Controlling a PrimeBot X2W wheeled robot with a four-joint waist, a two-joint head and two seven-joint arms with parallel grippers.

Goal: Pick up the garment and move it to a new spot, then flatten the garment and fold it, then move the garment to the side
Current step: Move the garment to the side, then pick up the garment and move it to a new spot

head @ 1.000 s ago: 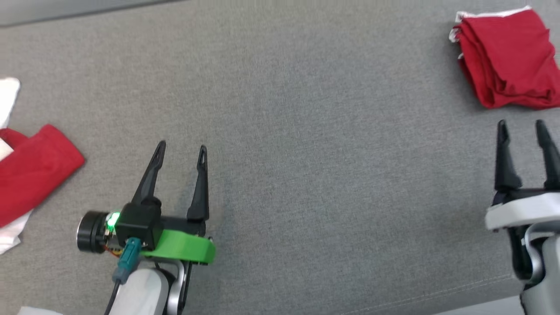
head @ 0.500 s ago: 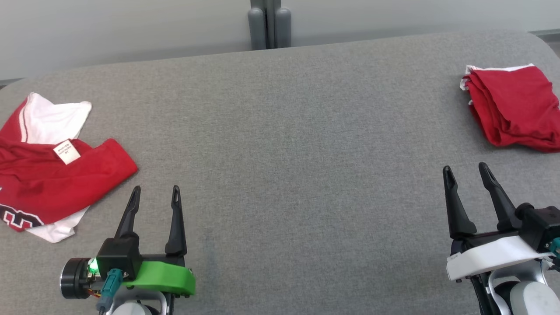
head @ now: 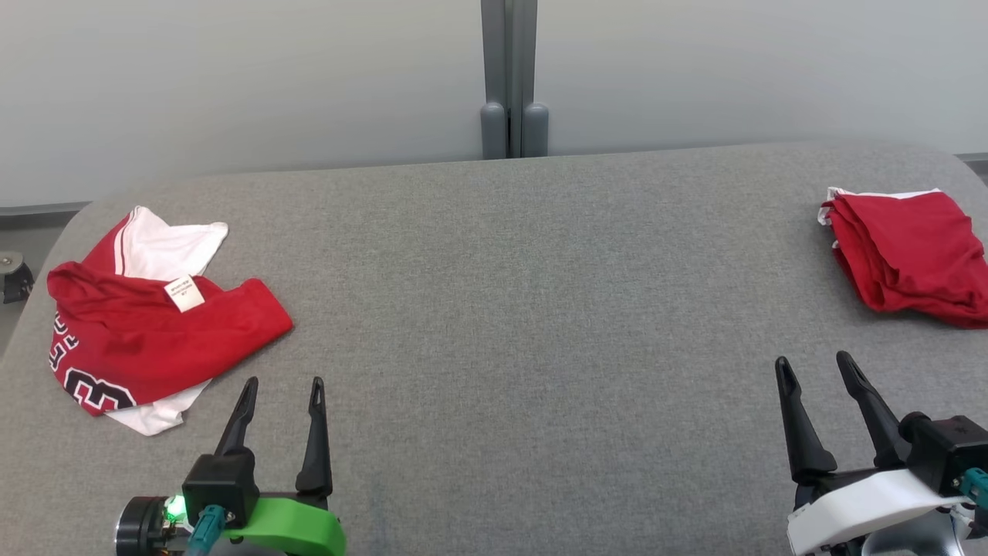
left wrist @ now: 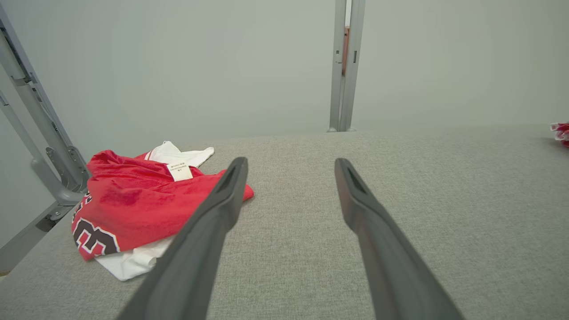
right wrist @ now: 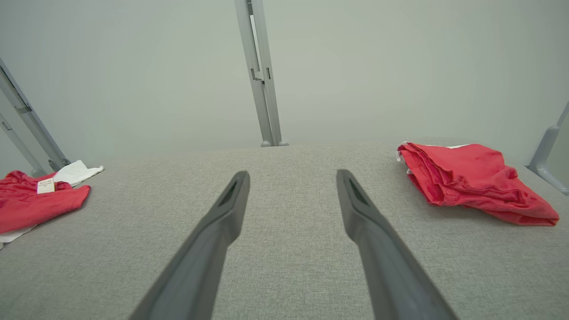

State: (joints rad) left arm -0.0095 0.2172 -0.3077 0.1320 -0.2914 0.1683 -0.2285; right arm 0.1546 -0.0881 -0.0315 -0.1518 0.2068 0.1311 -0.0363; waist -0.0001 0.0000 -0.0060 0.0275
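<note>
View has tilted up: crumpled jersey [head: 154, 332] mid-left, folded garment [head: 903, 255] upper right; left hand [head: 283, 381] and right hand [head: 812, 358] spread, empty. Jersey pickup likely next.

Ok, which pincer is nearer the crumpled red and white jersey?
Left. The left pincer is beside the jersey, apart from it; the right pincer is far across, by the folded red garment.

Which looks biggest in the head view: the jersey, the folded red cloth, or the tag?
1. jersey
2. folded red cloth, partly cut off at the edge
3. tag
</note>
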